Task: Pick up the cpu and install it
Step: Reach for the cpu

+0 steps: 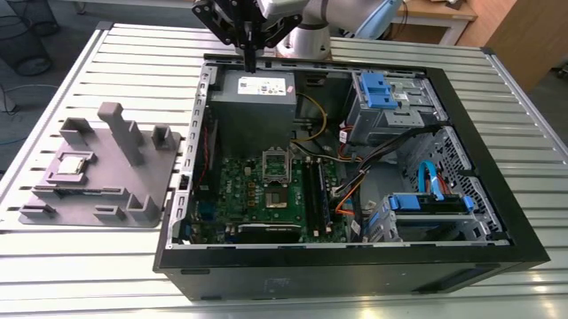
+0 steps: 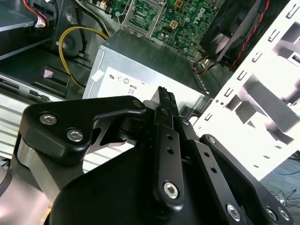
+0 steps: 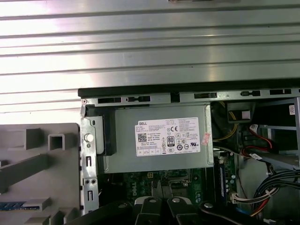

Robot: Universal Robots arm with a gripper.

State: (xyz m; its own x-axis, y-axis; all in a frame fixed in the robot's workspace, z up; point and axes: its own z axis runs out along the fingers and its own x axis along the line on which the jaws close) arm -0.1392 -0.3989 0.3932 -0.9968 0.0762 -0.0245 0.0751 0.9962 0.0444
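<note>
Through the exterior view I see the pincer (image 1: 251, 64) at the top centre of the frame, fingers pressed together on nothing, hanging just above the grey power supply (image 1: 253, 93) in the open computer case (image 1: 355, 272). Lower in the case lie the green motherboard (image 1: 257, 196) with its socket (image 1: 277, 169), loose cables and blue-fronted drive cages (image 1: 386, 93). The cpu (image 1: 71, 165) sits at mid-left in a grey holder tray (image 1: 151, 176) on the slatted worktop (image 1: 89, 266), well apart from the pincer. A green strip (image 1: 80, 193) lies just below it in the same tray.
</note>
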